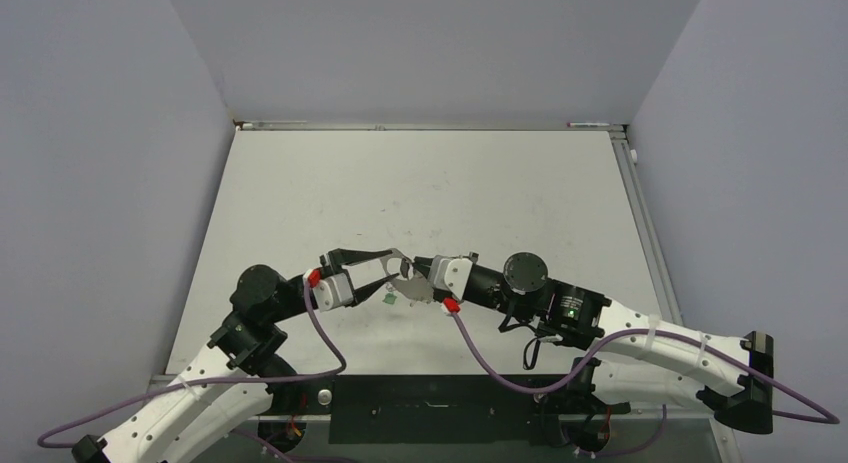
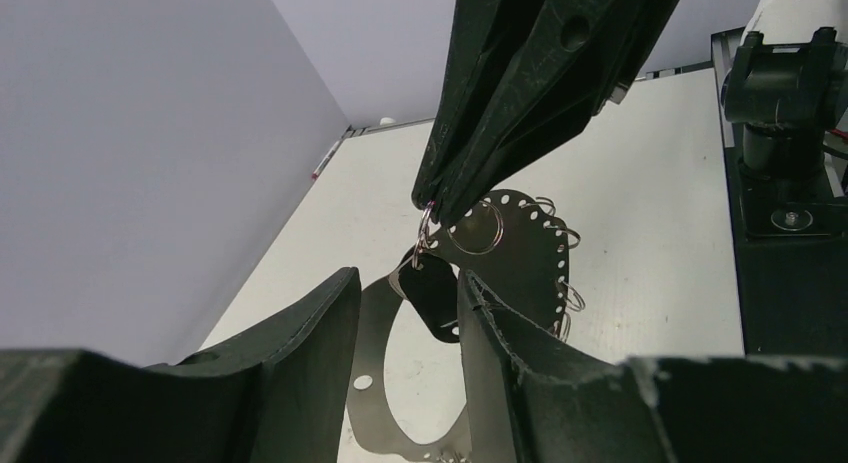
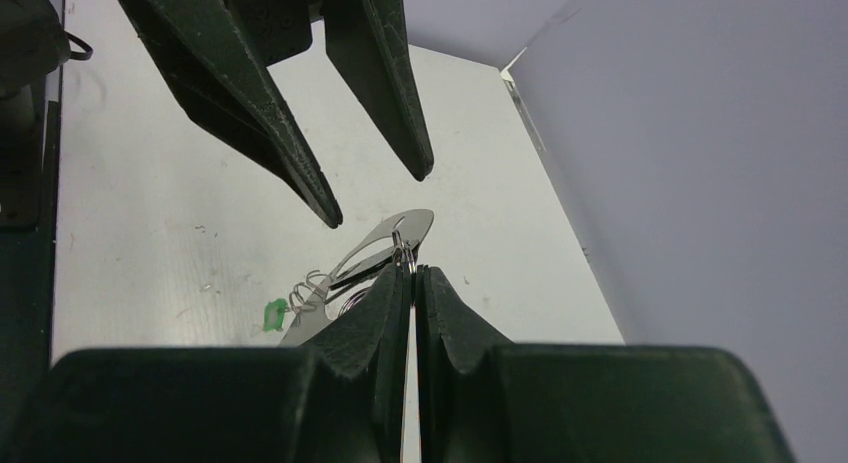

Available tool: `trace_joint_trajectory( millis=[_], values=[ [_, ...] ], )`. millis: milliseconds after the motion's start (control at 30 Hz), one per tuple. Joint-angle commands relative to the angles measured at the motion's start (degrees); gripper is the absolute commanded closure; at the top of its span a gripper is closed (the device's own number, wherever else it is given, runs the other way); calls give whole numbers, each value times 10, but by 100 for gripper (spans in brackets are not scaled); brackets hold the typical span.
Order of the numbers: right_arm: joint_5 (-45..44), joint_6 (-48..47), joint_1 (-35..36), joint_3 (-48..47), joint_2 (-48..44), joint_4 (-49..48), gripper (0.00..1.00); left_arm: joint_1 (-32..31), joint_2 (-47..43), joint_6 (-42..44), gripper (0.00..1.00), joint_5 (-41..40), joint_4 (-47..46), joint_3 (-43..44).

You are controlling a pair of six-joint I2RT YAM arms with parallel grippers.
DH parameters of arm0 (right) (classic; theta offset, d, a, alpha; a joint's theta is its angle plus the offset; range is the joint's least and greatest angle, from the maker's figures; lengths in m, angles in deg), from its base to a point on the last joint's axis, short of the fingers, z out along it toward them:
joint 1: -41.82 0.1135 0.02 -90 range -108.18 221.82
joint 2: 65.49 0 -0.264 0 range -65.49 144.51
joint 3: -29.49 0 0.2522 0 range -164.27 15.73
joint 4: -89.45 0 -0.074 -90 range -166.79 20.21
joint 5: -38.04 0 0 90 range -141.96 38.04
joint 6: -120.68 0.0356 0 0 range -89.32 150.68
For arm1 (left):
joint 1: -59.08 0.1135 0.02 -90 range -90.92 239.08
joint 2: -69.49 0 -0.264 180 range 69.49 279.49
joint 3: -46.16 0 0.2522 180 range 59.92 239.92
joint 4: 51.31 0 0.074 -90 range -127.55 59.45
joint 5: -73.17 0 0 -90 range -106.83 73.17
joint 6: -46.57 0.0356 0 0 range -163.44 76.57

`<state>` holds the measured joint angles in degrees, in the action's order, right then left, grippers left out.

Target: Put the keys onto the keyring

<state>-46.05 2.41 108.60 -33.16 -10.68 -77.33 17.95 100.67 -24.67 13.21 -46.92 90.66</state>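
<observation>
The keyring is a thin silver loop with small holes and little rings strung round it, hanging above the table. It also shows in the top view and the right wrist view. My right gripper is shut on a small split ring at the keyring's edge; in the left wrist view it comes down from above. A key with a black head hangs from that ring. My left gripper is open, its fingertips on either side of the black key head and not touching it. The green tag dangles low.
The white table is walled by grey panels on the left, back and right. Both arms meet near the table's front centre. The right arm's base stands at the right of the left wrist view.
</observation>
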Motion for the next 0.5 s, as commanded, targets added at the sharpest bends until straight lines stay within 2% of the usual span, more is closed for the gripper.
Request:
trace_joint_trajectory(
  millis=[0,167,467],
  values=[
    [29,25,-2,18,-20,-105,95,11,9,-48,63,36,-73,-4],
    [36,35,-2,30,-19,-134,95,12,10,-45,70,32,-67,-3],
    [38,42,-2,37,-22,-154,95,12,12,-27,75,46,-52,-3]
  ],
)
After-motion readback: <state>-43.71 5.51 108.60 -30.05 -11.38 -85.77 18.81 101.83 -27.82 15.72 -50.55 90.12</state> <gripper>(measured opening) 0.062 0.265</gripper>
